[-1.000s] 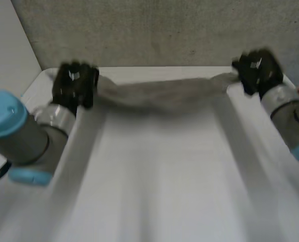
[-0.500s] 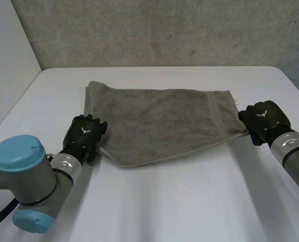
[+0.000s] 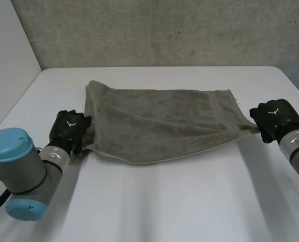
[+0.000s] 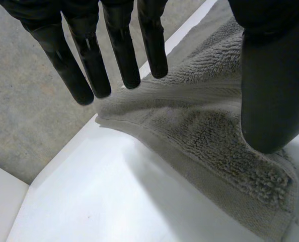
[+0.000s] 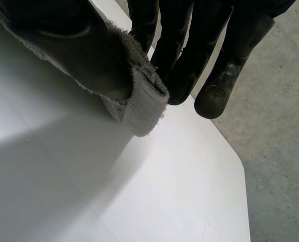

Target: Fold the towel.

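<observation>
- We are looking down at a grey towel (image 3: 159, 123) that is lying spread over the far half of the white table (image 3: 164, 201), its long side running from one arm across to the other.
- Our left hand (image 3: 69, 128) is resting at the towel's near left corner, which is lying on the table.
- In the left wrist view, its fingers (image 4: 119, 45) are reaching out straight and well apart from the thumb (image 4: 273, 75). The hand is unclenched and gripping nothing, and the terry corner is lying beneath the thumb.
- Our right hand (image 3: 275, 118) is sitting at the towel's right corner.
- In the right wrist view, this hand is clamping that corner, and the hemmed tip (image 5: 139, 108) is poking out of the grip, lifted off the table.
- The towel's near edge is sagging in a shallow curve between the two hands, and creases are running toward the right hand.
- A grey concrete wall (image 3: 164, 30) is standing behind the table.
</observation>
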`<state>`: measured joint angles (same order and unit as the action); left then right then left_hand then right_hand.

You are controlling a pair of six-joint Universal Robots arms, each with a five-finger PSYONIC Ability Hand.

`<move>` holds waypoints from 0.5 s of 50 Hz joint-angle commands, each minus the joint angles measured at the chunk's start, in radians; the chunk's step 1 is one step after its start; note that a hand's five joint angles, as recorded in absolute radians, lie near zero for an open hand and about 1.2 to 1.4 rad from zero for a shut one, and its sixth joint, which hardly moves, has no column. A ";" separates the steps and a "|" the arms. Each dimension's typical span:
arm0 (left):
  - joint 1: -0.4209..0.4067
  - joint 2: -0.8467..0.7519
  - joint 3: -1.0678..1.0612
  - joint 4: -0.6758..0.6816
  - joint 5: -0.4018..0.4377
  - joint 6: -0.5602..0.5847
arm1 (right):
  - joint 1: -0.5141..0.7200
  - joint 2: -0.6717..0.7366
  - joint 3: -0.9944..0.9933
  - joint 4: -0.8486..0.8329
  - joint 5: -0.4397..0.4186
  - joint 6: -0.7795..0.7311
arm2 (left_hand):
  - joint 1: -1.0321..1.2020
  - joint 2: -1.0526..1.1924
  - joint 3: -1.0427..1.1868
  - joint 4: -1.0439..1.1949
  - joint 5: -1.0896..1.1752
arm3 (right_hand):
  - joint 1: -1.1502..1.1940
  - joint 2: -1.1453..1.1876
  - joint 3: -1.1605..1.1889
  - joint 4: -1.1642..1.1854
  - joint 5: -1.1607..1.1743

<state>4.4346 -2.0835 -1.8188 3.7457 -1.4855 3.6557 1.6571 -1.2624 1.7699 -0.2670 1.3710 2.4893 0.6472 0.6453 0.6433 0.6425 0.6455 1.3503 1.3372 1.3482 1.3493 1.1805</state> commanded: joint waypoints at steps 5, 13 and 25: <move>-0.005 -0.004 -0.013 -0.012 0.001 -0.005 | 0.000 0.000 -0.001 0.000 0.006 0.002 | 0.245 0.246 0.248 0.249 0.072 | 0.046 0.059 0.048 0.047 0.041; -0.017 -0.004 -0.017 -0.023 0.001 -0.008 | 0.003 0.005 -0.001 0.000 0.006 0.002 | 0.195 0.197 0.199 0.200 0.022 | 0.046 0.059 0.048 0.047 0.041; -0.017 -0.026 -0.004 -0.041 -0.001 -0.016 | 0.004 0.009 -0.001 0.000 0.006 0.002 | -0.055 -0.053 -0.051 -0.050 -0.228 | 0.046 0.059 0.048 0.047 0.041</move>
<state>4.4173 -2.0952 -1.8312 3.7096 -1.4865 3.6452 1.6611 -1.2530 1.7686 -0.2669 1.3776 2.4913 0.6967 0.6966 0.6916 0.7031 0.6798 1.3503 1.3372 1.3482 1.3495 1.1805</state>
